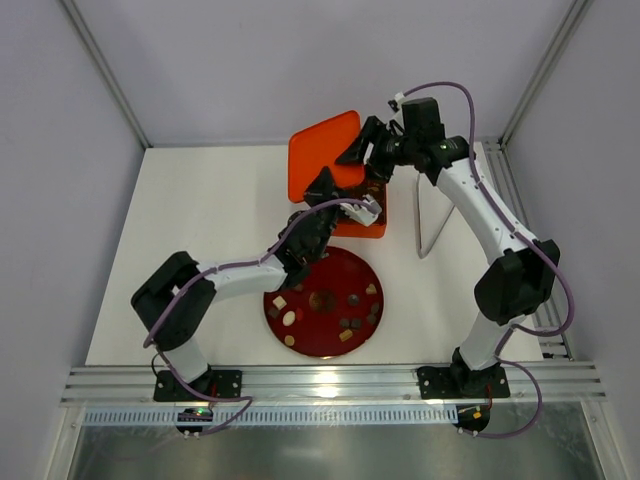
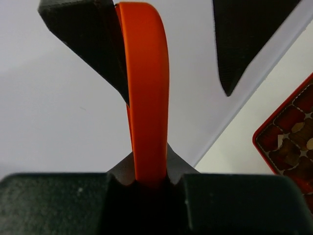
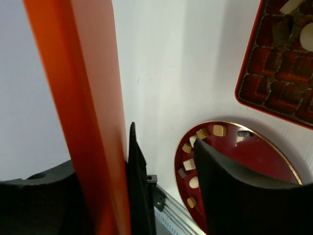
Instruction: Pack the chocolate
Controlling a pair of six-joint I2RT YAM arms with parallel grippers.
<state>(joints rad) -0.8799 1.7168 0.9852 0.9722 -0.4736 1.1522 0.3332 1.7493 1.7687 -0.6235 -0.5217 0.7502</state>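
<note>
Many chocolates (image 1: 290, 318) are lying on the dark red plate (image 1: 315, 341), six o'clock from the nearer left gripper (image 1: 328, 188), which is pinching the orange lid (image 1: 318, 150); the right gripper (image 1: 365, 145) is standing spread around its edge.

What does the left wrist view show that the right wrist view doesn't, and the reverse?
Only the left wrist: the left tool shut on the orange lid by its edge. Only the right wrist: the dark red plate with loose chocolate on it. Both: the lid, edge-on, and the orange tray with chocolate in its cells.
</note>
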